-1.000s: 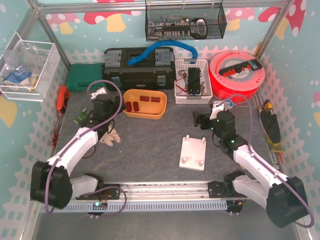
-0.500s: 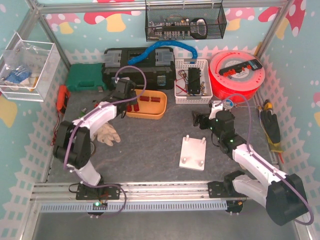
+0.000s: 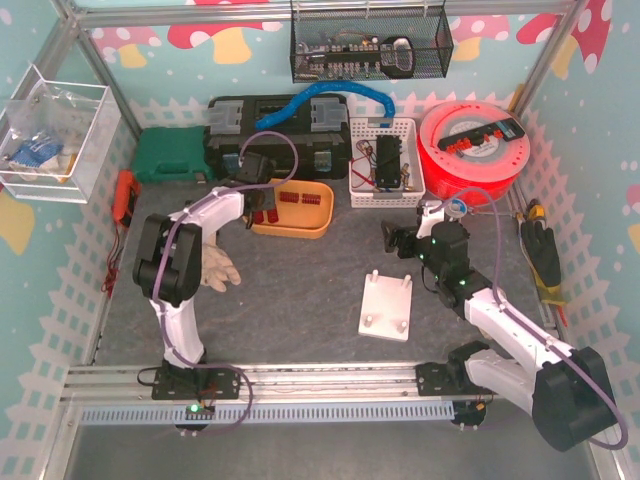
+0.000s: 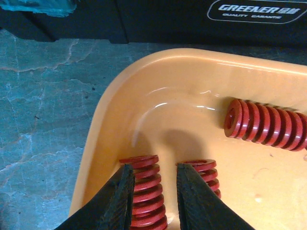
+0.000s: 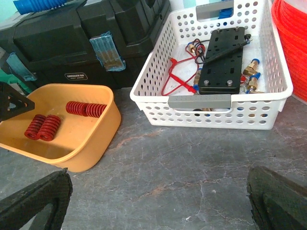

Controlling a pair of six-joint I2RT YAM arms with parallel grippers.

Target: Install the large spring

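Observation:
Four red springs lie in the orange tray [image 3: 300, 222] at the back left. A large spring [image 4: 144, 191] lies between the fingers of my left gripper [image 4: 154, 166], which is lowered into the tray's left end [image 3: 262, 205]. The left finger [image 4: 117, 201] overlaps the spring's side, and a narrow gap shows between the spring and the right finger [image 4: 194, 201]. A second spring [image 4: 208, 170] lies just right of that finger, and two more springs lie across the tray farther off. My right gripper [image 3: 400, 240] hovers wide open over the mat [image 5: 158, 191], holding nothing.
A white plate with pegs [image 3: 387, 306] lies on the mat in front of the right arm. A white basket [image 3: 384, 160] of parts, a black toolbox [image 3: 280, 135] and a red spool [image 3: 470, 150] line the back. A glove [image 3: 215, 270] lies near the left arm.
The left arm has swung from above the glove back to the orange tray, and its jaws have narrowed around a spring. The right arm has not moved.

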